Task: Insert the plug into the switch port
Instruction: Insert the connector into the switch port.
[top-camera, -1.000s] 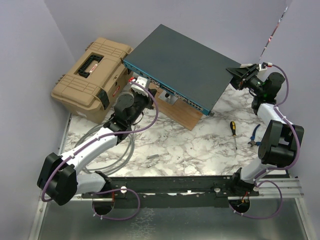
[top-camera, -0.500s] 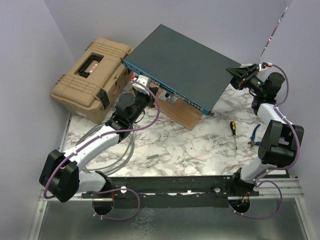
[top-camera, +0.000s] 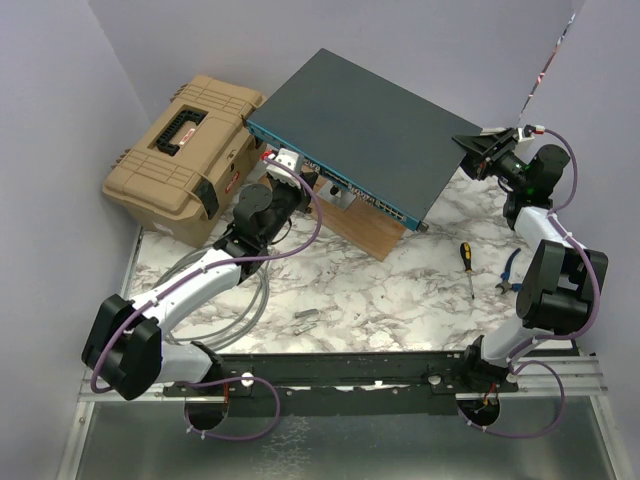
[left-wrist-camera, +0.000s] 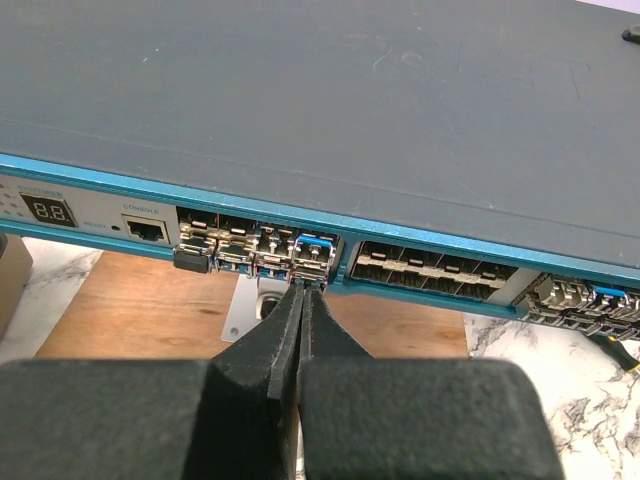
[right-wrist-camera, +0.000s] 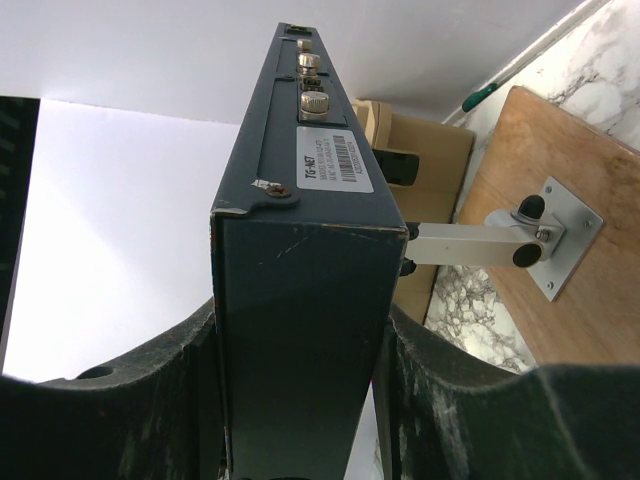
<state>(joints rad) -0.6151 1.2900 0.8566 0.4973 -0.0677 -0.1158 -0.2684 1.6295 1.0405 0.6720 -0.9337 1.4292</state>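
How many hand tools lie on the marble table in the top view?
2: a screwdriver and blue-handled pliers, side by side, to the near right of the switch. The switch may hide others beneath it.

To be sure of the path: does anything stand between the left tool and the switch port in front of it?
Nothing visible does. The left tool, tips closed, touches the blue-tabbed plug, which sits in the blue face of the switch.

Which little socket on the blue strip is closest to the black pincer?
The socket with the bright blue tab, last on the right in the filled group of four. The left pincer has its tips just under it; the empty sockets lie further right.
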